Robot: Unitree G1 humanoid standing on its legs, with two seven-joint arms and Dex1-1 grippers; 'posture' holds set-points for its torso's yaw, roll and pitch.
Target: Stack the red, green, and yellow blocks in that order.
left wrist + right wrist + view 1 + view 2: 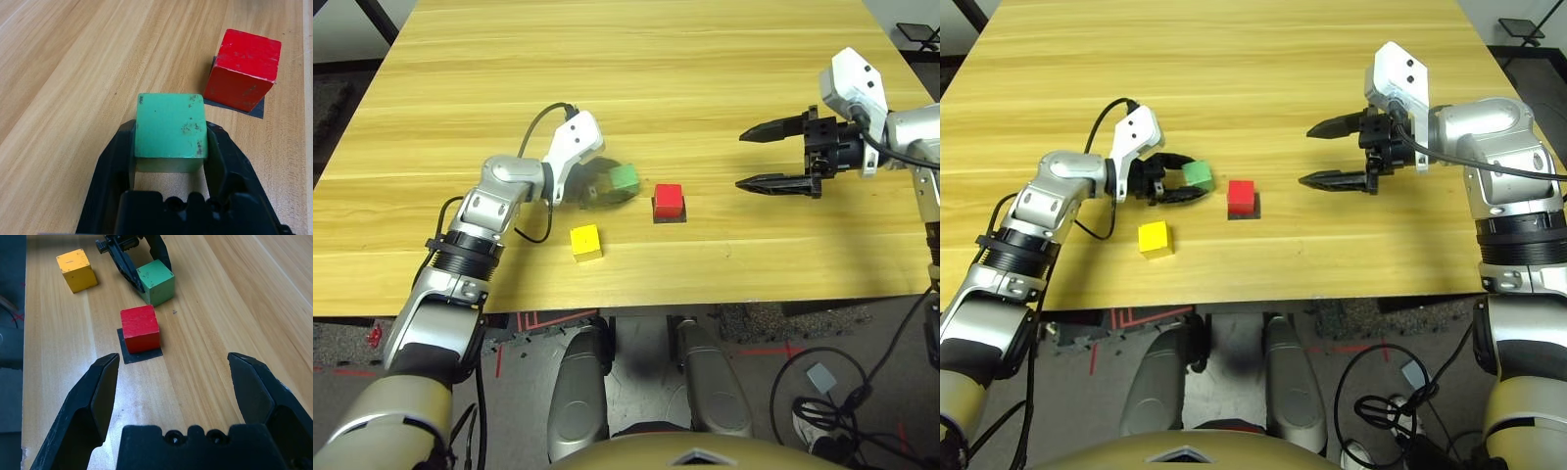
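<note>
The left gripper (168, 161) is pinching the light green matte cube (170, 126) between its two black fingers, gripping the cube's sides. Whether the cube sits on the wood or hangs just above it, I cannot tell. Just beside it, toward the right edge of the table, the bright red matte cube (668, 200) sits on a flat black square patch (140, 352). The yellow matte cube (585, 241) rests a little nearer the front edge of the light wooden table (636, 59), apart from the other two.

The right gripper (773, 157) hovers over the wood towards the right edge, fingers spread wide and holding nothing, pointed at the red cube.

As I see it, the risk lies in the placing. The green cube has to go onto a top face no bigger than itself, so if it lands off-centre or twisted it may overhang and tip when the fingers part. The red cube is loose on its patch; a low approach could let a finger or the green cube's edge shove it sideways. The grip looks to be on the rear part of the cube, so it could pivot if it catches on anything. The idle right gripper is close enough to get in the way if it drifts inward.

I can read no brand, label or writing anywhere; the cubes only carry small dark scuffs.
</note>
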